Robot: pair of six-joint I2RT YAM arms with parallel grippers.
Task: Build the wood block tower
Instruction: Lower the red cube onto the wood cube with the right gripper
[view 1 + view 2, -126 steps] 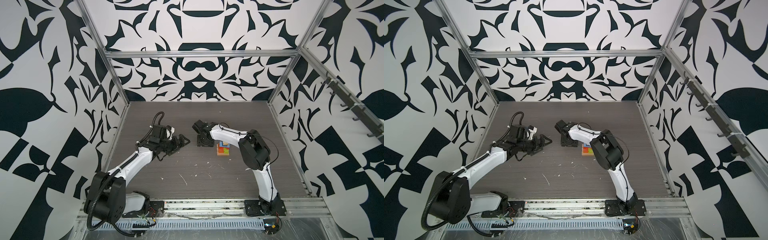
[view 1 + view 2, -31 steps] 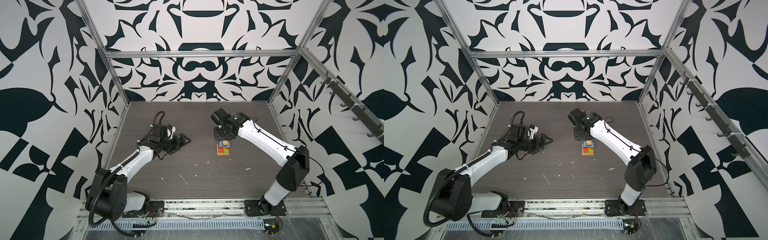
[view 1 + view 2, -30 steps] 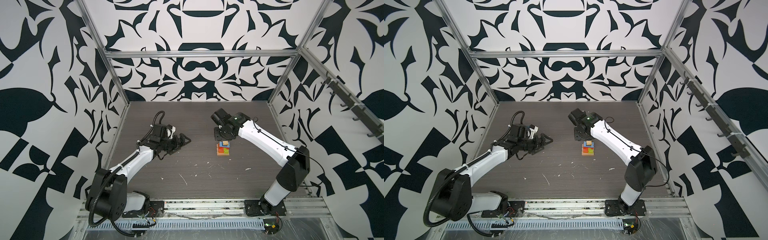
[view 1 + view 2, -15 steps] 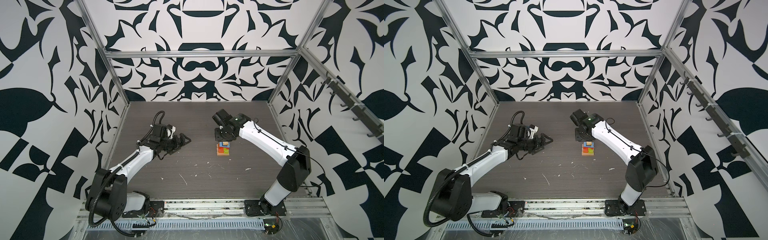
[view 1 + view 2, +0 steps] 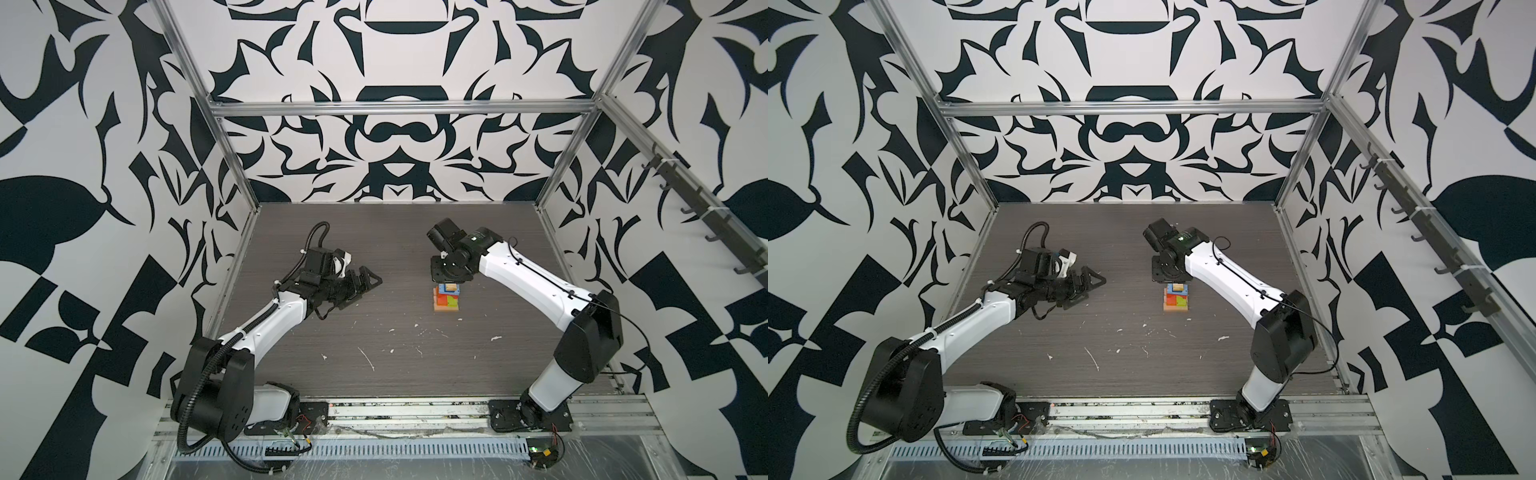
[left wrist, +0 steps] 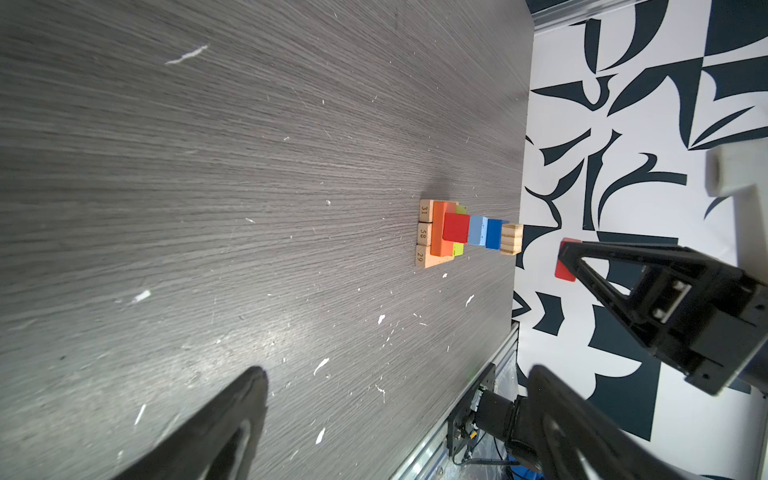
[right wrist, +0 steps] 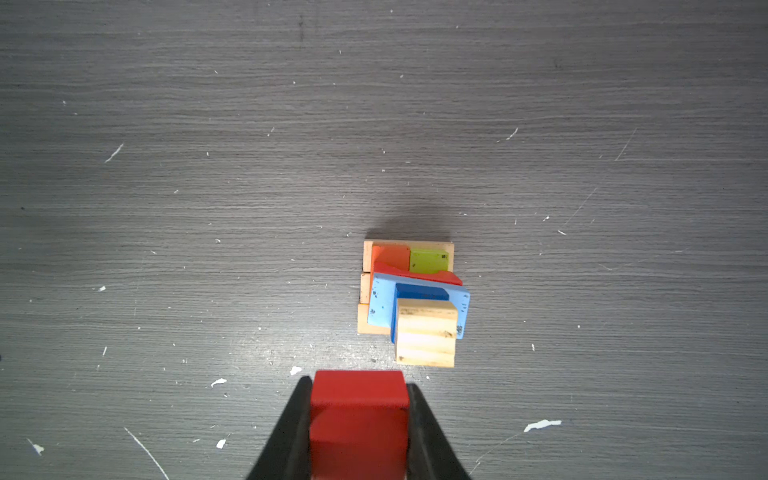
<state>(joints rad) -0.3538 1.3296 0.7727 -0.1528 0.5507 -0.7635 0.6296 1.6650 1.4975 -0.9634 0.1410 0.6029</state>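
In both top views the wood block tower point(image 5: 446, 298) point(image 5: 1176, 300) stands near the middle of the dark table point(image 5: 374, 353), a little towards the right arm's side. The right pincer point(image 5: 448, 279) points down at a slight slant just above the tower's top; what it carries is hidden there by its own body. The left pincer point(image 5: 361, 291) hangs low over the table, well apart from the tower, its jaws spread wide with nothing between them and pointed towards the tower.

The left wrist view looks between the spread fingers point(image 6: 232, 424) across the table to the tower point(image 6: 457, 232). Three tan bars marked 31, 58 and 29 form the base. Orange and lime green blocks lie on them, then a red block, a light blue one, a dark blue one and a tan cube point(image 6: 511, 239) on top. Above that, and clear of it, the right pincer grasps a red cube point(image 6: 566, 259).

The right wrist view looks down on the tower point(image 7: 411, 291). The red cube point(image 7: 359, 415) sits clamped between the two black fingers point(image 7: 291, 432), near the tan cube point(image 7: 426, 332) but not directly over it. White flecks point(image 7: 542, 424) dot the table.
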